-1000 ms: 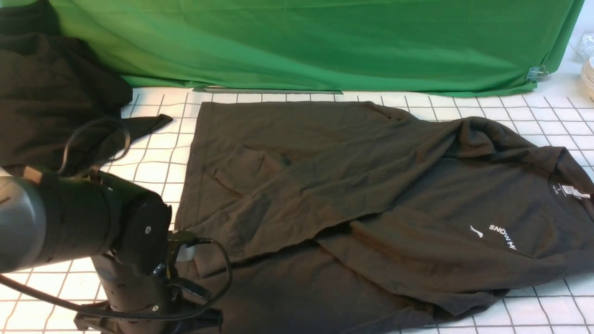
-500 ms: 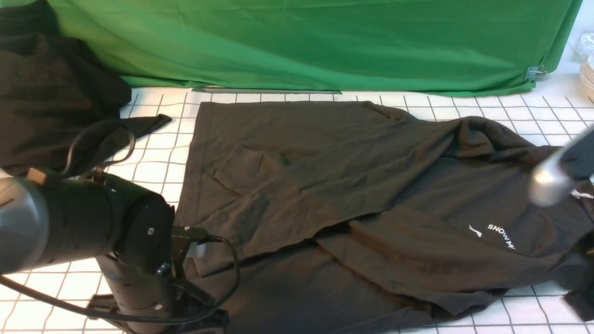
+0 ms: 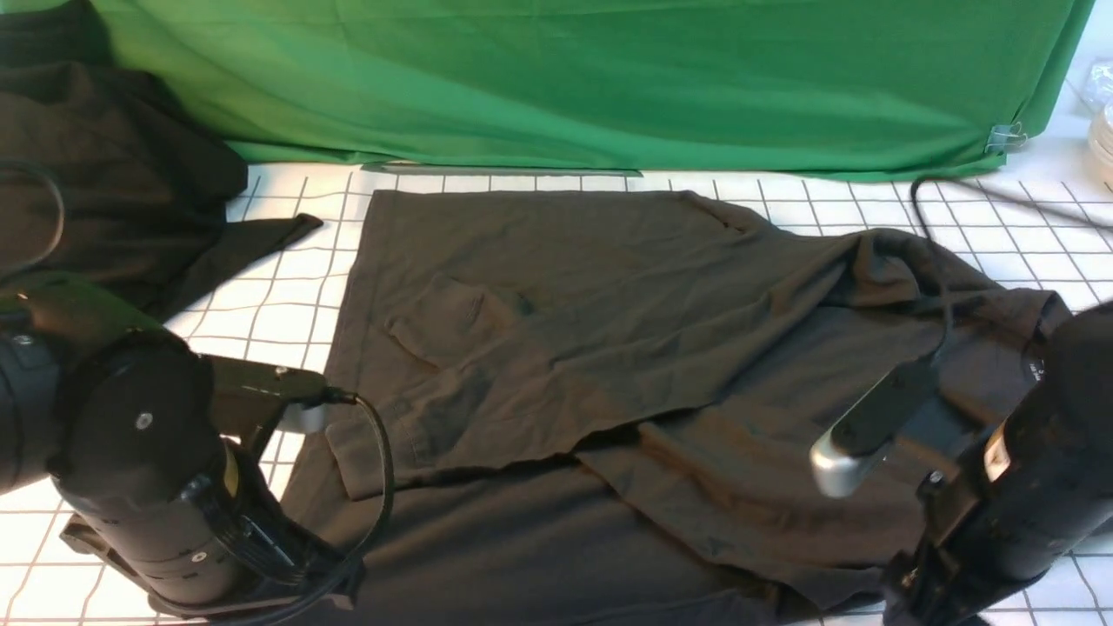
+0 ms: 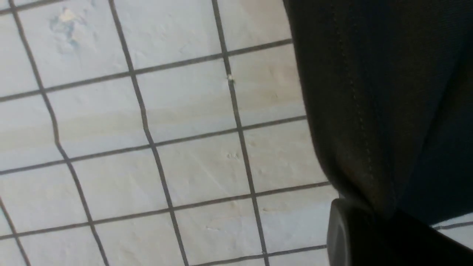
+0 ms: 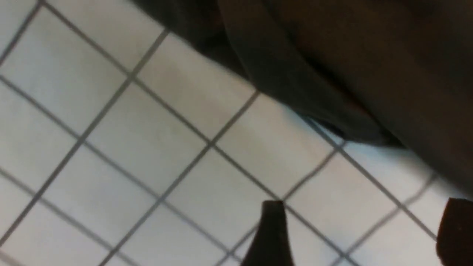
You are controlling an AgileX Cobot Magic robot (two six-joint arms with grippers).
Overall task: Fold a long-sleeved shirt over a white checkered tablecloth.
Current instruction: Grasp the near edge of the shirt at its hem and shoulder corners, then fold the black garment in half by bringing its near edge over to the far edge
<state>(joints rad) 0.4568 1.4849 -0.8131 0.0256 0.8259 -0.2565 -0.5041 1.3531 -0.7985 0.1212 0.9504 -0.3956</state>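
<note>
The long-sleeved shirt lies spread and rumpled across the white checkered tablecloth, collar end to the right. My right arm covers its logo and neck label. My left arm fills the near left corner and hides its gripper in the front view. In the left wrist view the left gripper is shut on the shirt's stitched hem, which rises off the tablecloth. My right gripper is open over bare tablecloth, just off the shirt's edge, with nothing between its fingertips.
A smaller plain black garment is heaped at the back left, one corner reaching toward the shirt. The green backdrop closes the far side, held by a clip. Clear containers stand at the far right. The right arm's cable loops above the shirt.
My right arm has swung in from the right to the near right corner, covering the logo. My left arm has shifted left, and the shirt's near left hem has moved left with it.
</note>
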